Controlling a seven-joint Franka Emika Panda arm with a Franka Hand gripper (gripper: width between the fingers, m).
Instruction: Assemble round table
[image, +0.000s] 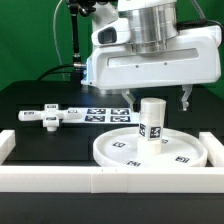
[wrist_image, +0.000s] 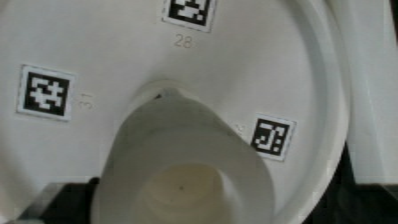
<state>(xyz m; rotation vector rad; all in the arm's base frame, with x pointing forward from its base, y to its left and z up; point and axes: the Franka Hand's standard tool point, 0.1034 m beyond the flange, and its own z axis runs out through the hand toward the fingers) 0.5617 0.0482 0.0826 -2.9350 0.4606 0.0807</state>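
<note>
Lying flat on the matte black table (image: 30, 95), just behind the long white border rail (image: 110, 182), the large round disc (image: 185, 152) is smooth white plastic with a raised rim and small black-and-white square tags on its face. Well apart toward the exterior view's left rests the flat cross-shaped base piece (image: 55, 117), beside the marker board (image: 105, 113), while the short cylindrical post (image: 151, 122) stands upright at the disc's middle. The gripper (image: 155, 103) hangs at the post's top, its thin dark fingers (image: 128, 100) spread wide and grasping nothing.
</note>
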